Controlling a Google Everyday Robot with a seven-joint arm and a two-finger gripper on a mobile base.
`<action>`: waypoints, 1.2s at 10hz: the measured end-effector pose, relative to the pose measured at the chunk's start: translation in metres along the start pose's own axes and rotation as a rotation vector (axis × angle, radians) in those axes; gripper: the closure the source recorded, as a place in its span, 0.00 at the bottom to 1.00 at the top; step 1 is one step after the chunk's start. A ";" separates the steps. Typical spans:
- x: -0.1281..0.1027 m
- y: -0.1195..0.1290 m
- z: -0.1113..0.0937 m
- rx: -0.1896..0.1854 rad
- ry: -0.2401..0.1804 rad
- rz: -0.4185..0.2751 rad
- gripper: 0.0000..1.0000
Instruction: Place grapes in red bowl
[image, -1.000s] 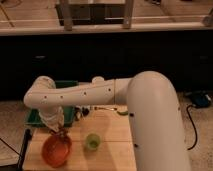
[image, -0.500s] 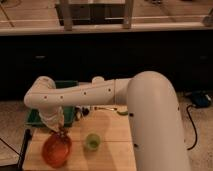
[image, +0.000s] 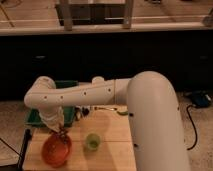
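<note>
I am looking down at a pale wooden bench (image: 107, 151) in dim light. At its far left corner a dark green rectangular plastic bin (image: 67, 84) is sitting, partly hidden behind the robot's arm. In front of the bin, near the bench's front left corner, a round, shallow, glossy orange-red bowl (image: 55, 150) is resting on the wood. The two-finger gripper (image: 61, 129) is pointing downward over the bowl's far rim, its jaws drawn together narrow. At its tip a small, dark purplish-brown bumpy cluster of grapes (image: 63, 134) is showing, just above the bowl's far edge. I cannot tell whether the jaws are pinching the grapes or only touching them. To the right of the bowl, standing apart from it near the middle of the bench, a small light green plastic cup (image: 92, 141) is sitting upright. Above all this, the smooth white arm (image: 90, 92) is stretching from the gripper rightward to a large rounded white shoulder (image: 155, 120), which is covering the bench's right side.
</note>
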 end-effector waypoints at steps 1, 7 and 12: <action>0.000 0.000 0.000 0.000 0.000 -0.006 1.00; -0.001 0.001 0.000 -0.005 -0.003 -0.034 0.89; -0.010 -0.014 0.000 -0.011 0.006 0.012 0.39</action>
